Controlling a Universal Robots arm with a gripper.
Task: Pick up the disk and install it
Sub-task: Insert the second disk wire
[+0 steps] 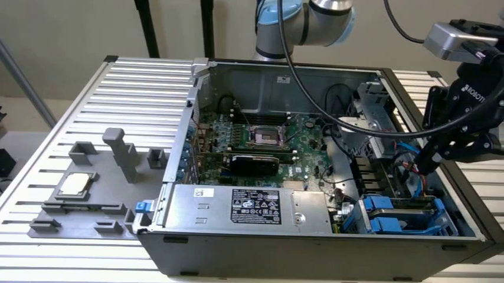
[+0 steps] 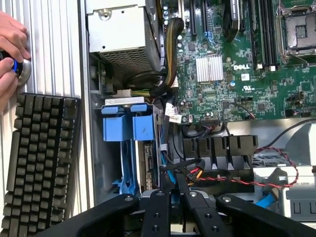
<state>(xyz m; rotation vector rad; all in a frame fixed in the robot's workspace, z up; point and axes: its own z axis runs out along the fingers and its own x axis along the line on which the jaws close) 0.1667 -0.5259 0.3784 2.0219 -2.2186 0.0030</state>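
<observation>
Remote view of the drive bay: the disk (image 1: 396, 207), a flat silver-grey metal drive in a bright blue plastic carrier, stands on edge in the bay at the lower right of the exterior view, inside the open dark grey metal computer case (image 1: 315, 254). From my station it looks already slotted into the bay rather than lying loose, with its blue tabs (image 2: 129, 127) facing out, presumably so they can be pinched.

My black two-fingered end effector (image 1: 429, 167) hangs just above that bay, at the right edge of the exterior view. Its fingers (image 2: 159, 205) are drawn narrow, almost together, and there seems to be a thin cable gripped between them. I read that closed posture as a grip on one of the cables crowding the bay.

Just beside the bay, along the case's near wall, sits the big grey metal box with a black label (image 1: 252, 206). Behind it lies the green circuit board (image 1: 260, 132).

Well apart, at the lower left of the exterior view, a small square silver processor chip (image 1: 75, 184) rests in a grey holder on the slatted white bench (image 1: 118, 88).

A person's hand (image 2: 10, 54) rests near a black keyboard (image 2: 39, 158) outside the case.
</observation>
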